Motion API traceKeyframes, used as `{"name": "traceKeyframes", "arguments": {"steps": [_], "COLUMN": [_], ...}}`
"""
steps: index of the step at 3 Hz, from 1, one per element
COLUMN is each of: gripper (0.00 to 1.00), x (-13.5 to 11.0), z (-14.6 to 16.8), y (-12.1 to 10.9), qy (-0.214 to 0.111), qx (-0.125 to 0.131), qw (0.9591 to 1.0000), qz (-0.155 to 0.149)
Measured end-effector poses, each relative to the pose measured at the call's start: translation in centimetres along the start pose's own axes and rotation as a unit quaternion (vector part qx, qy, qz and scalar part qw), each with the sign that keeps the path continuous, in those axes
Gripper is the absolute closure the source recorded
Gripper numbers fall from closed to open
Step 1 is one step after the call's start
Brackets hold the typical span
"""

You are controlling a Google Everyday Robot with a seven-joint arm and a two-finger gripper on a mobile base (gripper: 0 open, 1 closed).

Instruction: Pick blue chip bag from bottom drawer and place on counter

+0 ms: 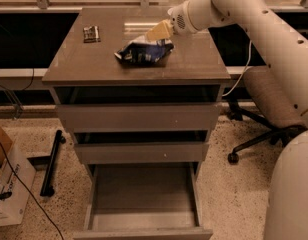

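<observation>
The blue chip bag (144, 52) lies crumpled and flat on the counter (94, 64), right of its middle. My gripper (158, 32) hangs just above the bag's back right edge, at the end of the white arm (234, 9) that reaches in from the right. It is at or very close to the bag's top edge. The bottom drawer (144, 199) stands pulled out at the foot of the cabinet, and nothing shows inside it.
A small dark flat packet (92, 33) lies at the counter's back left. The two upper drawers (139, 118) are partly open. An office chair (266, 109) stands to the right. A cardboard box (9, 184), a black bar (50, 161) and cables lie on the floor to the left.
</observation>
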State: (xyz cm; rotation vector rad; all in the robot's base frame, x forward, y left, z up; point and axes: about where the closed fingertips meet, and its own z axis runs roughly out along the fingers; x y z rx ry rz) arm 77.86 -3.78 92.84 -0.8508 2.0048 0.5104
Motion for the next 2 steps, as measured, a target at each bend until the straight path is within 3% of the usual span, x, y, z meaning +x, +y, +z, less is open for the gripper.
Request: {"name": "traceKeyframes", "arguments": {"steps": [1,2], "gripper": [0.00,0.00], "x": [0.08,0.08], "z": [0.22,0.22], "y": [0.11,0.11], "qy": [0.001,0.001], "qx": [-0.002,-0.002], "qw": [1.0000,1.0000], "qz": [0.000,0.000]}}
